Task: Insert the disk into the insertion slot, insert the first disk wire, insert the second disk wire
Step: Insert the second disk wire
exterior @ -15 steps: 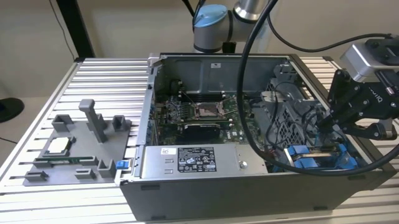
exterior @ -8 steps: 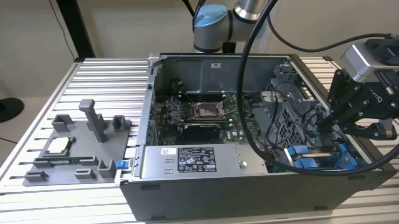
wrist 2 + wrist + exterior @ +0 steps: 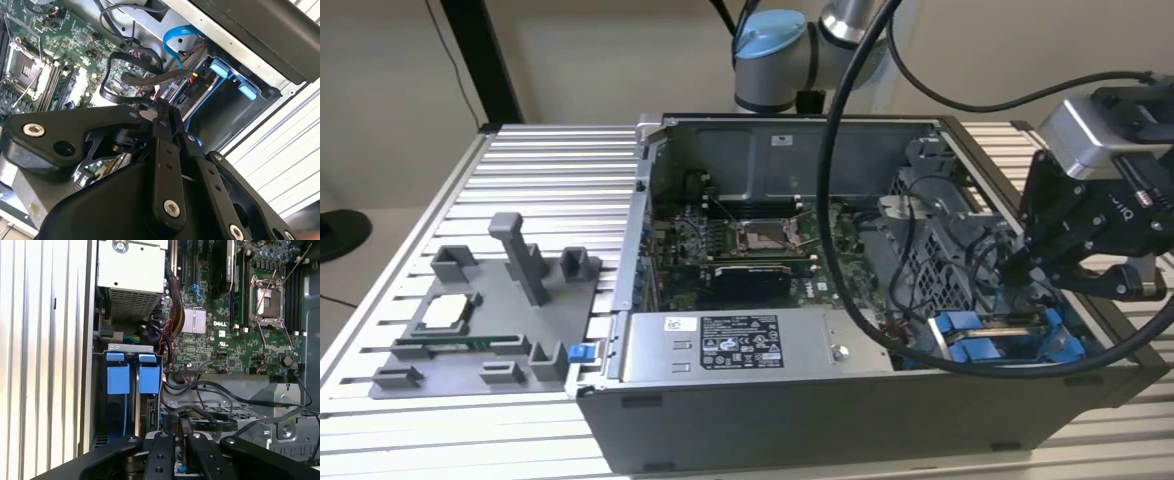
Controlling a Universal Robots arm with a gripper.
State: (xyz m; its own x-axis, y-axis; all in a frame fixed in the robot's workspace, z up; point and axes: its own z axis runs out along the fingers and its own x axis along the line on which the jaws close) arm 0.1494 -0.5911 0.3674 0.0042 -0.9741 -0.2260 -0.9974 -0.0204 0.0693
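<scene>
The disk (image 3: 150, 413) sits down inside the insertion slot (image 3: 131, 347), with its blue carrier tab (image 3: 149, 379) at the slot's mouth beside a second blue tab (image 3: 115, 376). In the exterior view the slot (image 3: 1003, 338) is at the case's front corner on that view's right. My gripper (image 3: 1025, 272) hangs just above it. Its black fingers (image 3: 167, 445) stand close together on the end of a black flat disk wire (image 3: 210, 425). In the second wrist view the gripper (image 3: 161, 106) meets that looping wire (image 3: 150, 76) near the slot's blue tabs (image 3: 223, 67).
The open computer case (image 3: 854, 420) lies on a ribbed aluminium table (image 3: 534, 170). Inside are the motherboard (image 3: 747, 245), a grey power-supply box (image 3: 734, 345), a blue cable (image 3: 175, 45) and loose black wires. A grey fixture with parts (image 3: 480, 320) stands at the exterior view's left.
</scene>
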